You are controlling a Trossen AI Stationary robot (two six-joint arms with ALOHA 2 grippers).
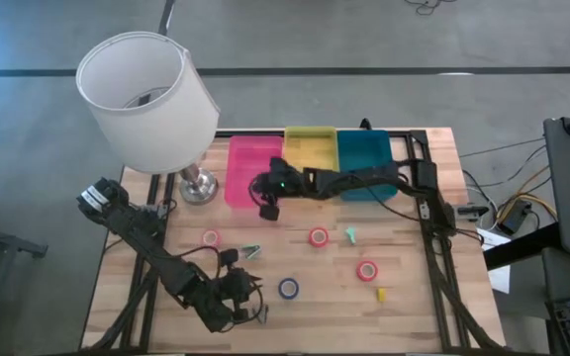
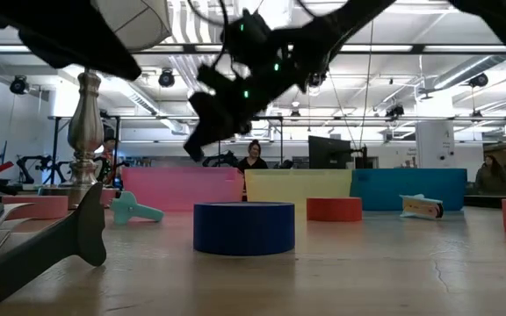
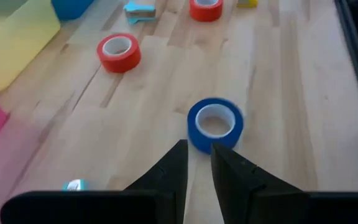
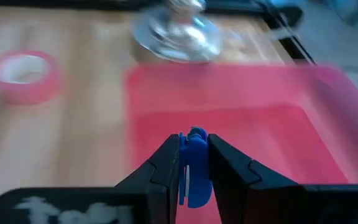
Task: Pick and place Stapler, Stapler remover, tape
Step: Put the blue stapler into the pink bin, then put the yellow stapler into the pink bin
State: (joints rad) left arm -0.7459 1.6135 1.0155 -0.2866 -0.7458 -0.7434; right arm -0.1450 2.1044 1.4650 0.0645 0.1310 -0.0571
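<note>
My right gripper [image 1: 268, 205] hangs above the near edge of the pink bin [image 1: 250, 170], shut on a small blue item [image 4: 194, 165]; what it is does not show. My left gripper [image 3: 199, 163] hangs above the table at the near left, a narrow gap between its fingers, just short of the dark blue tape roll [image 3: 215, 124]. A pink roll [image 1: 211, 237] and two red rolls [image 1: 319, 236] [image 1: 367, 270] lie flat on the table. A teal-green piece [image 1: 250, 251] and a teal piece [image 1: 350, 234] lie among them. My right gripper pinches the small blue item [image 4: 196, 144] between its two fingers, which stand on its two flat sides. The item is lifted clear above the pink bin [image 4: 241, 118], and its end pokes out past the fingertips.
A yellow bin [image 1: 310, 148] and a blue bin [image 1: 364, 158] stand beside the pink one along the far edge. A lamp with a white shade [image 1: 151, 99] and a metal foot [image 1: 198, 188] stands far left. A small yellow piece [image 1: 381, 294] lies near right.
</note>
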